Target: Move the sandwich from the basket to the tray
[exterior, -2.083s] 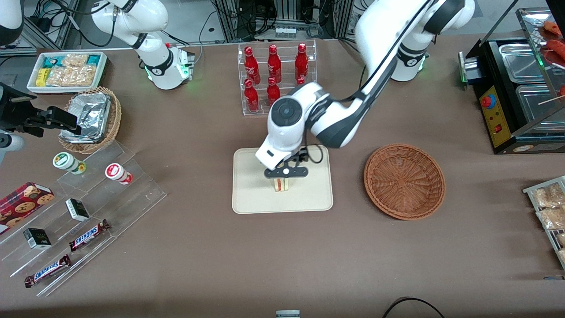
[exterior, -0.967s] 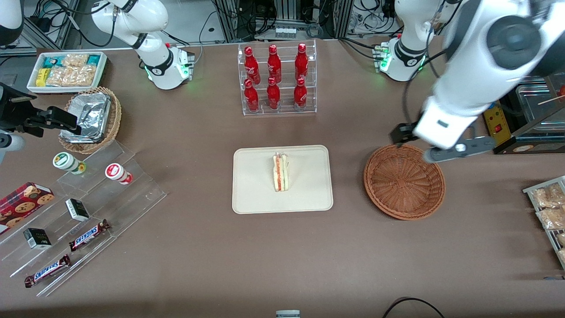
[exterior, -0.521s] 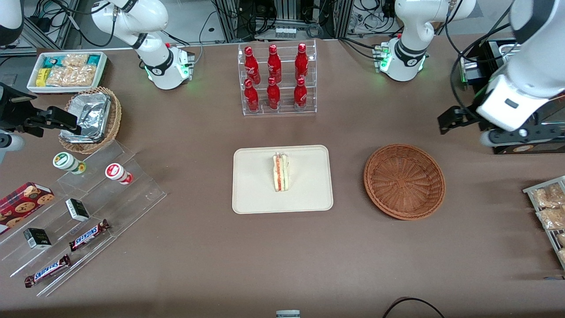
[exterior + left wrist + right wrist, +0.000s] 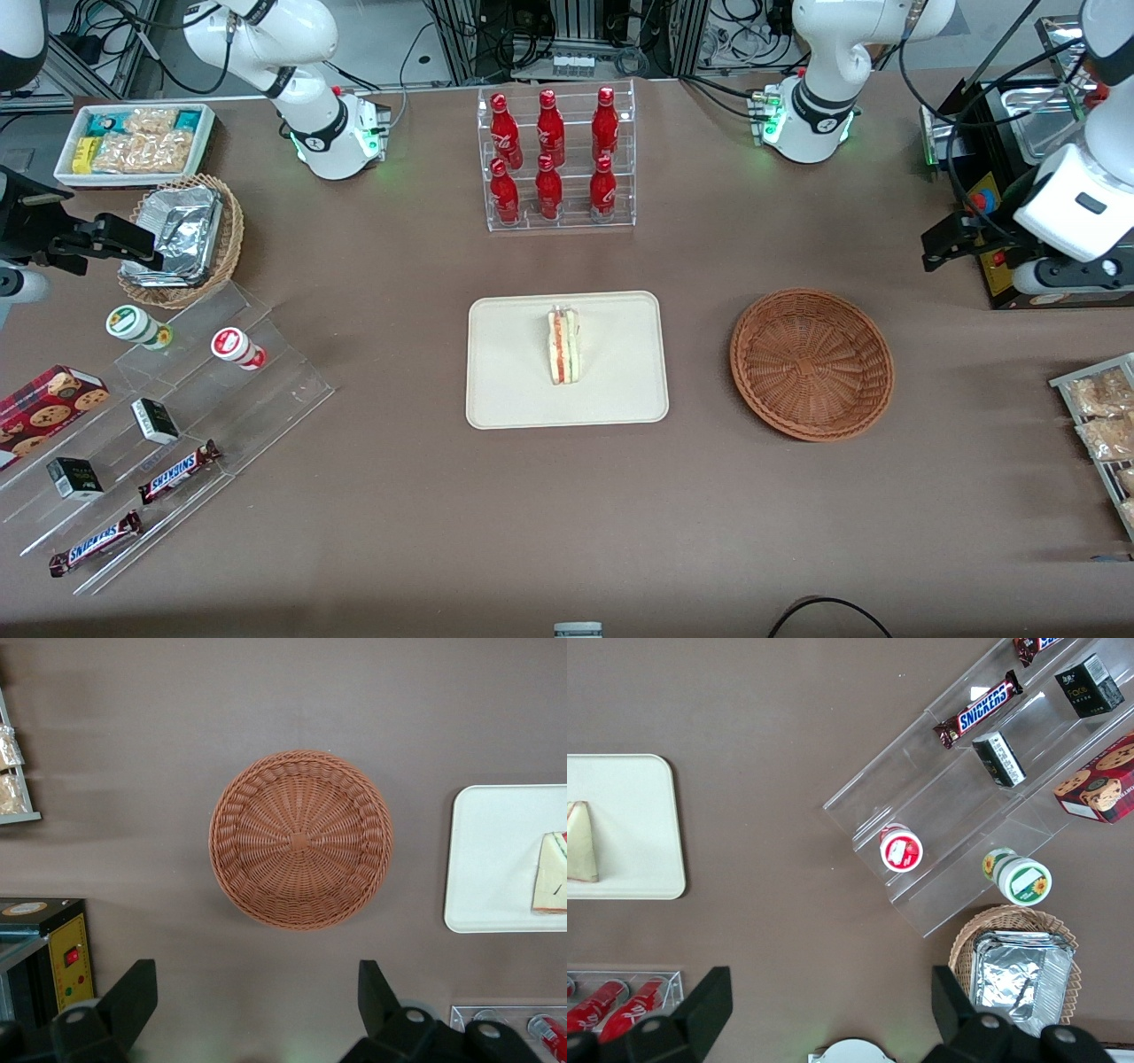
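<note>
Front view: sandwich (image 4: 563,346) lies on tray (image 4: 514,390); basket (image 4: 811,363) beside it; gripper (image 4: 252,1005) spread wide above table.

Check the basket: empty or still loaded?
Empty: basket shows only bare weave; sandwich lies on tray. Open claw hovers near the basket.

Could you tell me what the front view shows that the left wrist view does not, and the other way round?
Only the front view shows the whole tray, the full sandwich standing on it, the complete rack of red bottles and the candy bars toward the parked arm's end. Only the left wrist view shows from close up the gripper with its fingers spread wide, holding nothing, raised well above the table beside the basket. Both show the basket with nothing in it, and the sandwich on the tray.
</note>
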Robot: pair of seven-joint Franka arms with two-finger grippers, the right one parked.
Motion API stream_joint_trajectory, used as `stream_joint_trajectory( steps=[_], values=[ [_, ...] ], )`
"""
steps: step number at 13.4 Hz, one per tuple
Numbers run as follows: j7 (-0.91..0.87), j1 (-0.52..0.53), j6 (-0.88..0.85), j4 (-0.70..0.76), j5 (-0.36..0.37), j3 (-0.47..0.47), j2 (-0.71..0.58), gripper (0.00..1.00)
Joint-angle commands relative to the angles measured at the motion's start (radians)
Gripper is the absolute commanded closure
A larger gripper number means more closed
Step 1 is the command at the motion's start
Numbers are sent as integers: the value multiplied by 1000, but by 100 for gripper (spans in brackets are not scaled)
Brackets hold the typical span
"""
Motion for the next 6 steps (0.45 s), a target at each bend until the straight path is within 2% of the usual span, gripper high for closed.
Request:
stream_joint_trajectory(
  steps=[1,6],
  values=[
    [23,1,-27,42,1,9,22,0],
    [20,9,-33,40,3,11,10,0]
  ],
)
